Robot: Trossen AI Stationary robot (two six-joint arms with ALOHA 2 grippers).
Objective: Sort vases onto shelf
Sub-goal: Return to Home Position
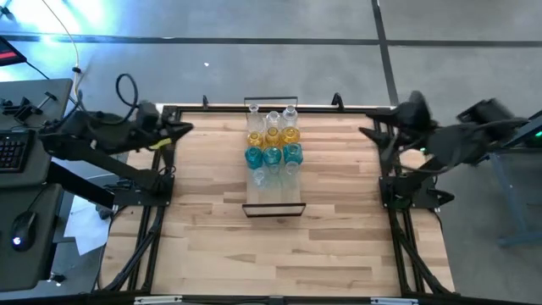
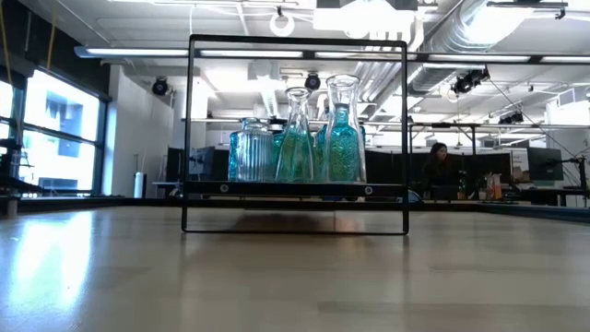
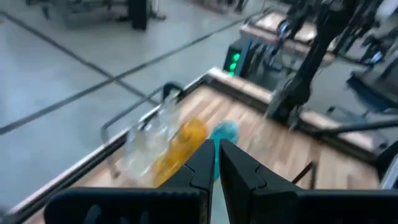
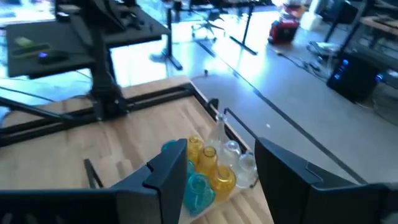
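Note:
The shelf [image 1: 274, 206], a narrow light-wood board with black end frames, lies at the middle of the table's far half. On it stand the vases in rows: clear [image 1: 273, 115] farthest, then amber [image 1: 273, 135], teal [image 1: 273, 156] and clear again [image 1: 273, 174]. The low view shows them [image 2: 318, 148] upright on the board [image 2: 295, 189]. My left gripper [image 1: 185, 130] hangs shut above the table's far left corner, its shut fingers [image 3: 214, 146] pointing at the vases. My right gripper [image 1: 367, 132] hangs open above the far right side, nothing between its fingers [image 4: 221, 146].
Bare wooden tabletop [image 1: 271, 254] lies between the shelf and the near edge. Black arm bases [image 1: 140, 191] [image 1: 411, 191] stand at both sides. A desk with keyboard and mouse [image 1: 21, 229] is left of the table. A person [image 2: 438, 161] sits far behind.

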